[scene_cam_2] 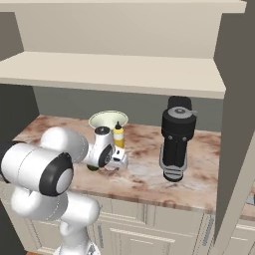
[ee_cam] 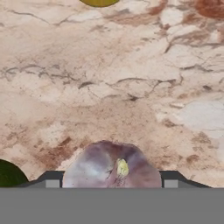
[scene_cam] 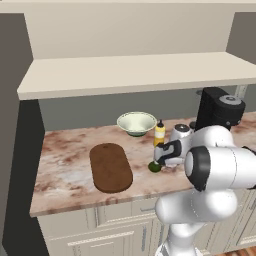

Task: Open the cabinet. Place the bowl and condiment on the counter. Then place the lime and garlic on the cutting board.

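Observation:
In the hand view the garlic (ee_cam: 109, 168), a whitish-pink bulb, is held between my gripper's fingers. The gripper is closed on the garlic, with a dark fingertip (ee_cam: 52, 181) close against each side of the bulb. The lime (ee_cam: 8, 175) sits just left of it, and the lime (scene_cam: 155, 167) also shows beside the hand (scene_cam: 169, 152). The bowl (scene_cam: 136, 123) and the yellow condiment (scene_cam: 159, 133) stand on the counter (scene_cam: 65, 160) behind the hand. The cutting board (scene_cam: 110, 167) lies bare to the left. The cabinet (scene_cam: 135, 75) above is open, its shelf bare.
A tall black appliance (scene_cam_2: 177, 139) stands on the counter right of the hand. An open cabinet door (scene_cam_2: 236, 99) hangs at the far right. Cream drawer fronts (scene_cam: 120, 220) run below the counter edge, and a dark wall (scene_cam: 10, 125) closes the left end.

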Available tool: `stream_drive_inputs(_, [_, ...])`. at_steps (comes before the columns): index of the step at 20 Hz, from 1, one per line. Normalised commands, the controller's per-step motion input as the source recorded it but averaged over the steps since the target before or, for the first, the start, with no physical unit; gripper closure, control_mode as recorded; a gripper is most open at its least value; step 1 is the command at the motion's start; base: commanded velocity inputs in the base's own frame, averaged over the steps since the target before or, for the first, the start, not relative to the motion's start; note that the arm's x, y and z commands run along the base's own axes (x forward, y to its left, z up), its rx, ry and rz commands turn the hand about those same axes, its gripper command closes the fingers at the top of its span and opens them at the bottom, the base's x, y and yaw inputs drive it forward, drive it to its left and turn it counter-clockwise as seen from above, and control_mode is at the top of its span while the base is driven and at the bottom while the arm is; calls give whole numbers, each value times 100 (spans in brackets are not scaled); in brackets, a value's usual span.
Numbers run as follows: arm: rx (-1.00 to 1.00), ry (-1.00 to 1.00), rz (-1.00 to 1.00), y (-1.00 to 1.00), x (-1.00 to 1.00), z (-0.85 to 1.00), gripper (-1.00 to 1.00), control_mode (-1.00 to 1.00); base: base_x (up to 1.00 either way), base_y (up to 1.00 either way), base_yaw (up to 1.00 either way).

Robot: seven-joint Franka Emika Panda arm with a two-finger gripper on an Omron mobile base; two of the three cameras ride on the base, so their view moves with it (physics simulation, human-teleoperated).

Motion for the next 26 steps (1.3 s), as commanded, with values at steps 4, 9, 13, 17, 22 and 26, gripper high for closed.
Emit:
stream_drive_inputs(4, [0,-3,0,1,-27,10,100,-100,0,0,0])
stream_drive_inputs(9, [0,-3,0,6,-33,30,100,-100,0,0,0])
stream_drive_inputs(13, [0,0,0,15,-27,39,100,-100,0,0,0])
stream_drive_inputs(17, [0,0,0,21,-25,42,100,-100,0,0,0])
stream_drive_inputs(22, [0,0,0,23,-24,40,100,-100,0,0,0])
stream_drive_inputs(26, [0,0,0,26,-20,35,100,-100,0,0,0])
